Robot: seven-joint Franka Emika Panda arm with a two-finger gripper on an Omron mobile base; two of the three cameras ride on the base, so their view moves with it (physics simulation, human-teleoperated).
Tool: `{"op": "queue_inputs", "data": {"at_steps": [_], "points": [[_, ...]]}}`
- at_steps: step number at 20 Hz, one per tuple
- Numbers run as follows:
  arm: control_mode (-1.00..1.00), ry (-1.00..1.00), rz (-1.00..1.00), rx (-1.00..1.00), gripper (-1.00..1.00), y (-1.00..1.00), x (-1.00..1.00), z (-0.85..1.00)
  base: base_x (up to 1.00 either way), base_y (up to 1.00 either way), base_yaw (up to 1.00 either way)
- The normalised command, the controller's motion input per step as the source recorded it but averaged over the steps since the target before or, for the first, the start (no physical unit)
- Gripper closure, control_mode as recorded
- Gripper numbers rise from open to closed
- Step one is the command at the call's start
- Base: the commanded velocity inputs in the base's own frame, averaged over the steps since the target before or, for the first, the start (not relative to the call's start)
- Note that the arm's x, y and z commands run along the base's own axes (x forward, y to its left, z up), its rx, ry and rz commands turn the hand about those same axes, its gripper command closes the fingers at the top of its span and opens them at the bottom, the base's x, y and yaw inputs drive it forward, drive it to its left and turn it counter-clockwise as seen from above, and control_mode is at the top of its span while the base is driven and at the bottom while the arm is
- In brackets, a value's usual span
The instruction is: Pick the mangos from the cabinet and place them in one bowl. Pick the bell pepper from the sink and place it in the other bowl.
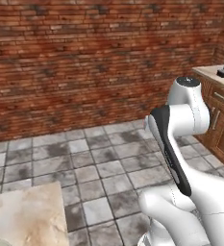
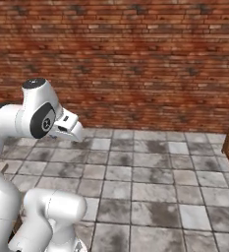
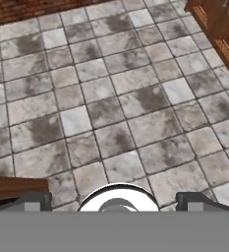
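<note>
Gripper point(image 3: 113, 202) wide open, empty, above tiled floor point(image 3: 111, 98), facing brick wall point(image 1: 84, 57). Mangos, pepper, bowls, sink out of sight. Task looks unstarted; all picks remain.

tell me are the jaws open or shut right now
Open: in the hand view the gripper shows its two dark finger tips set far apart over the grey tiled floor, nothing between them.
</note>
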Motion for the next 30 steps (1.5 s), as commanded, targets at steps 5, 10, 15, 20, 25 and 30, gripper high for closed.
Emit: {"op": "queue_inputs", "data": {"at_steps": [5, 10, 15, 20, 25, 30], "points": [[1.00, 0.00, 0.00, 0.00, -1.00, 0.00, 0.00, 0.00, 0.00, 0.00, -0.48], [1.00, 0.00, 0.00, 0.00, -1.00, 0.00, 0.00, 0.00, 0.00, 0.00, -0.48], [1.00, 0.00, 0.00, 0.00, -1.00, 0.00, 0.00, 0.00, 0.00, 0.00, -0.48], [1.00, 0.00, 0.00, 0.00, -1.00, 0.00, 0.00, 0.00, 0.00, 0.00, -0.48], [1.00, 0.00, 0.00, 0.00, -1.00, 0.00, 0.00, 0.00, 0.00, 0.00, -0.48], [1.00, 0.00, 0.00, 0.00, -1.00, 0.00, 0.00, 0.00, 0.00, 0.00, -0.48]]}}
